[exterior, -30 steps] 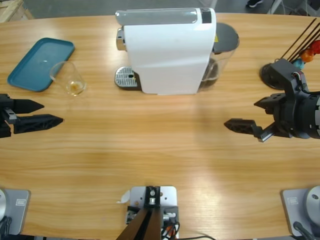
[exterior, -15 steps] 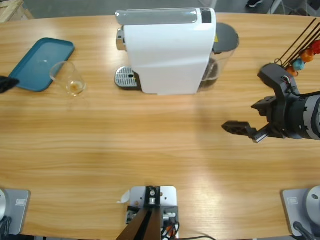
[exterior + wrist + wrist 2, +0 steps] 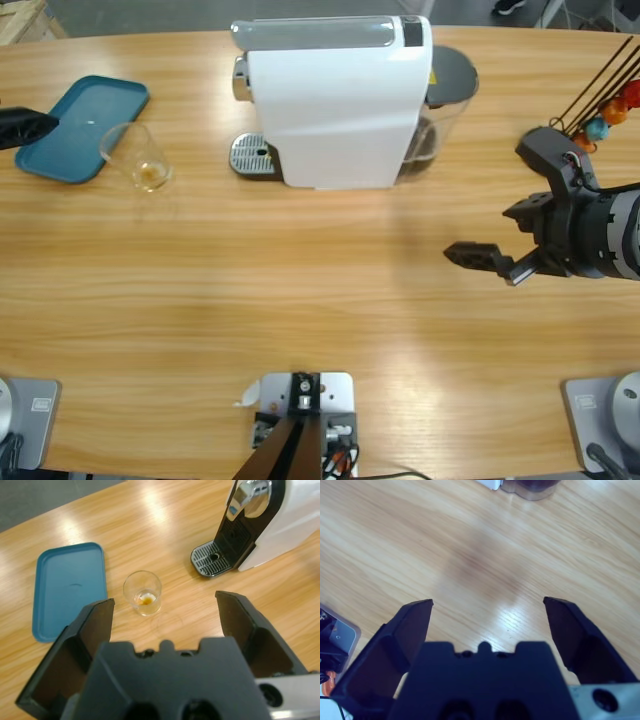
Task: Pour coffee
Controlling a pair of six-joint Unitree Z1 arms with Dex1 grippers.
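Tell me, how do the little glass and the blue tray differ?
The glass tumbler is clear, round and upright, while the blue tray is opaque, rectangular and flat. The glass tumbler holds a little amber coffee; the blue tray looks empty. Both sit on the wooden table, close together.

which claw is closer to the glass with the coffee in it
Left. The left claw is open by the teal tray, just across it from the glass. The right claw, also open, is far across the table past the coffee machine.
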